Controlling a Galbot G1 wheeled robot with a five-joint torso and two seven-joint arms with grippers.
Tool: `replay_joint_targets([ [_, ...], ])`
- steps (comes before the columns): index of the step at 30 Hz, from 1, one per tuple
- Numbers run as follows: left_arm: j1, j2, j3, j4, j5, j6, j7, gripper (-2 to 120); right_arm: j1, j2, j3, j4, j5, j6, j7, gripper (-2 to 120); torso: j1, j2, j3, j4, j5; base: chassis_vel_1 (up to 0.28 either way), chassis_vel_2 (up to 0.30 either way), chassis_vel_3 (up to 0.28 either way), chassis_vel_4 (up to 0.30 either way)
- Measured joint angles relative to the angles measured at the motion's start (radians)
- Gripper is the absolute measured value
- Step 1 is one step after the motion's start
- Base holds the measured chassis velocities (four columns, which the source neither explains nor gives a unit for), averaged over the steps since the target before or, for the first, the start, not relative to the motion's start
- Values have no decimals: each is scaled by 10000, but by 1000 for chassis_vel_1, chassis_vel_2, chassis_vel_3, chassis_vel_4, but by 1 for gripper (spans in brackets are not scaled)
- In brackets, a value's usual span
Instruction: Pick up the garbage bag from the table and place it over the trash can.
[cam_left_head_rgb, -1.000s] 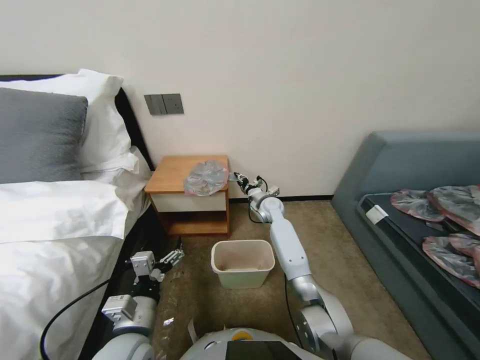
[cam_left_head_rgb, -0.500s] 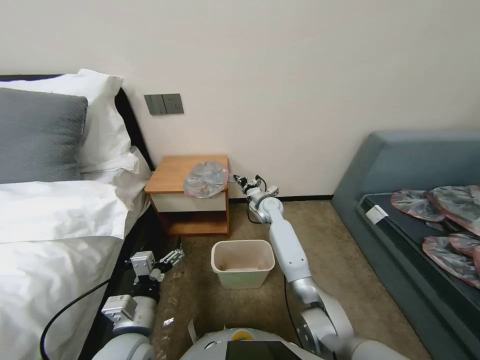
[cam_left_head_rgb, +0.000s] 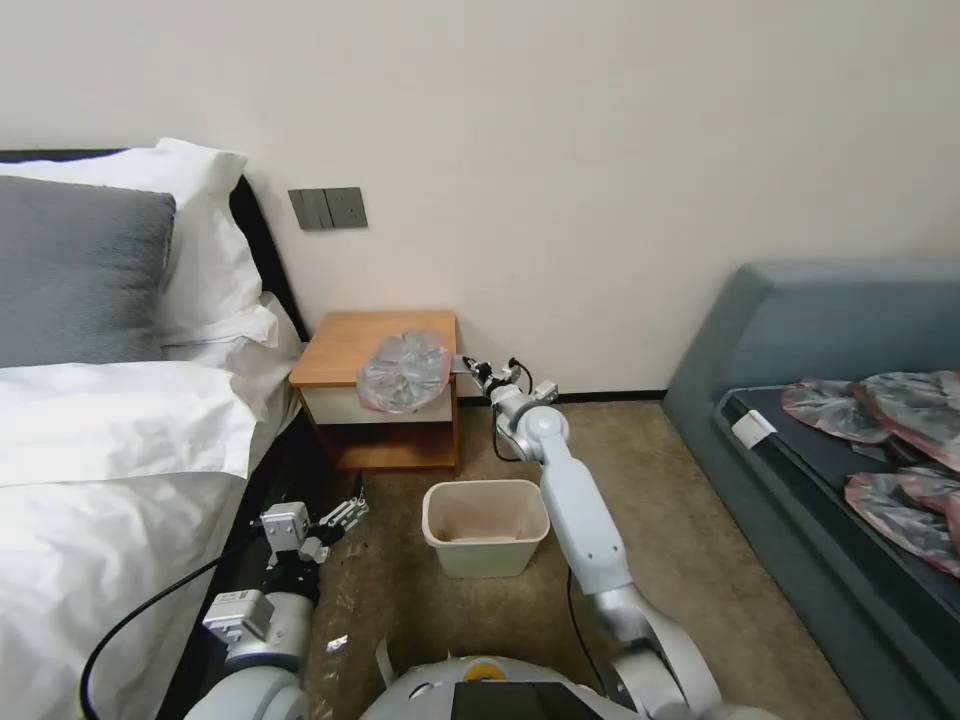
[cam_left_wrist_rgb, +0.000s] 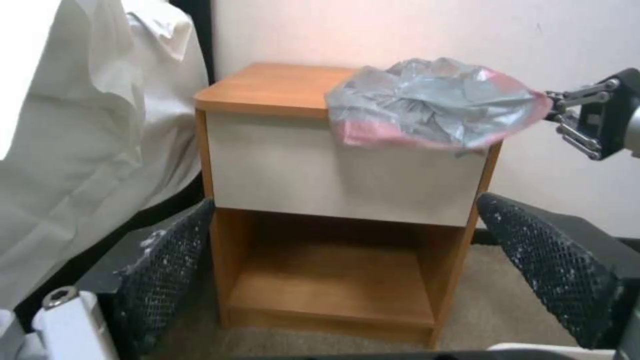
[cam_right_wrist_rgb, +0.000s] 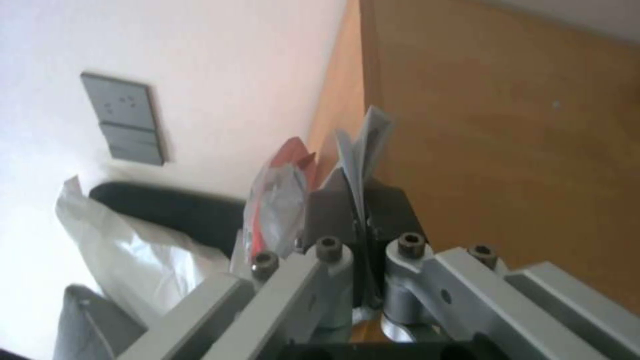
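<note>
Jaws of the right gripper (cam_left_head_rgb: 470, 366) are pinching the garbage bag (cam_left_head_rgb: 404, 371) rim at the worktop (cam_left_head_rgb: 340, 350) edge above the trash can (cam_left_head_rgb: 486, 524), needing a slow, level pull (left gripper (cam_left_head_rgb: 345, 515) spread wide, idling beside the trash can).

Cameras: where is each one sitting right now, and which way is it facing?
Head view: high on the robot, looking forward and down at the table, trash can, both arms.
Left wrist view: low beside the bed, facing the table front; left gripper pads open in the foreground.
Right wrist view: at the table's side, right gripper shut on the garbage bag.
Shared: all three show the garbage bag and table.
</note>
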Motion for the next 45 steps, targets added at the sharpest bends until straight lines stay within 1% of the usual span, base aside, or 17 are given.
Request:
replay_joint_targets([
  [7, -5, -4, 2, 0, 0, -11, 2, 100, -891, -254, -199, 1185, 236, 163, 494, 0, 0, 0, 0, -1, 0, 0, 0, 0, 0],
  [8, -5, -4, 2, 0, 0, -11, 2, 100, -891, -254, -199, 1185, 236, 163, 494, 0, 0, 0, 0, -1, 0, 0, 0, 0, 0],
  [15, -16, -6, 7, 0, 0, -19, 5, 100, -1948, -545, -423, 2548, 368, 344, 883, 0, 0, 0, 0, -1, 0, 0, 0, 0, 0],
  [16, -16, -6, 7, 0, 0, -19, 5, 100, -1948, -545, -423, 2548, 368, 344, 883, 0, 0, 0, 0, -1, 0, 0, 0, 0, 0],
  [24, -36, -4, 14, 0, 0, -36, 8, 100, -2996, -742, -631, 3933, 418, 477, 1266, 0, 0, 0, -1, 0, 0, 0, 0, 0, 0],
  [35, -74, 32, 31, 0, -1, -50, 10, 100, -4272, -750, -766, 4760, -46, 428, 1211, 0, -1, 0, -1, 0, 0, 0, 0, 0, 0],
  [38, -137, 135, 77, 0, -13, -91, 10, 100, -4653, -749, -831, 4941, -240, 396, 1181, 0, -1, 0, -1, 0, 0, 0, 0, 0, 0],
  [41, -289, 401, 199, 0, -47, -200, 15, 100, -5285, -780, -916, 5330, -474, 367, 1162, 0, -1, -1, -1, -2, 0, 0, 0, 0, 0],
  [45, -331, 466, 231, 0, -58, -235, 18, 100, -5842, -806, -946, 5716, -671, 352, 1164, 0, -1, 0, -1, -1, -1, 0, 0, 0, 0],
])
